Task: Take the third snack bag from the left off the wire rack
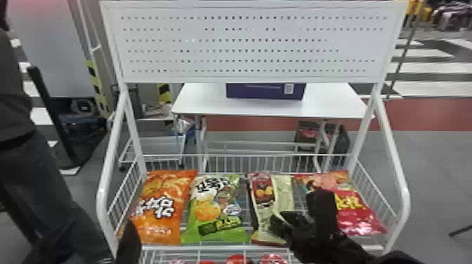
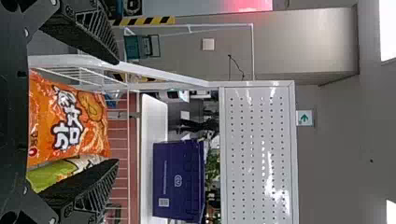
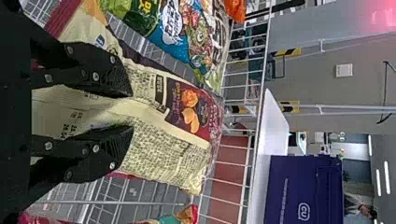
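Third snack bag (image 1: 272, 200), cream-and-maroon, flat on wire rack (image 1: 246, 163), lower centre-right of head view: probably light, soft, slippery film, best pinched at its near end, where the right end effector (image 3: 127, 109) sits, fingers apart astride it.

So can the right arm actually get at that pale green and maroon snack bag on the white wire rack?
Probably yes. The right gripper is right over the near end of the pale green and maroon snack bag, fingers open, and nothing lies on top of the bag.
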Action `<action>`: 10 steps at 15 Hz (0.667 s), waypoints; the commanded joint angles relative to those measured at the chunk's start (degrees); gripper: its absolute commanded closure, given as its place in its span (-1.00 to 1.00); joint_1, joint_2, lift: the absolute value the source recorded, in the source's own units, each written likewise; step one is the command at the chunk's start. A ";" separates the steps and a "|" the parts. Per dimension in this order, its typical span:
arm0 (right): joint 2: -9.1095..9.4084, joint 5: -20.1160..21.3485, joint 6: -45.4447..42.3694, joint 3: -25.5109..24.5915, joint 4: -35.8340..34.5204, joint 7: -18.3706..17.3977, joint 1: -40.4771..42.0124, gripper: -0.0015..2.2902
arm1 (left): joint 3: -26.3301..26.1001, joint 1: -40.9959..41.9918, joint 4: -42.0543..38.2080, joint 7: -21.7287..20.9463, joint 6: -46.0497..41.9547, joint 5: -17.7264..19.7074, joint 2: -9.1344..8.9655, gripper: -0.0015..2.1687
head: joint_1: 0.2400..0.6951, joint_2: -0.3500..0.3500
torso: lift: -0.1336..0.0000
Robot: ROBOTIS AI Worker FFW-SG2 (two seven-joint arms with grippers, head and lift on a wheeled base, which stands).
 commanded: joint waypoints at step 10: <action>-4.80 -3.12 -8.28 -9.55 -25.91 -0.72 17.31 0.96 | -0.30 0.59 -0.73 0.00 -0.35 -0.15 0.12 -0.87 | 0.14 0.00 | 1.00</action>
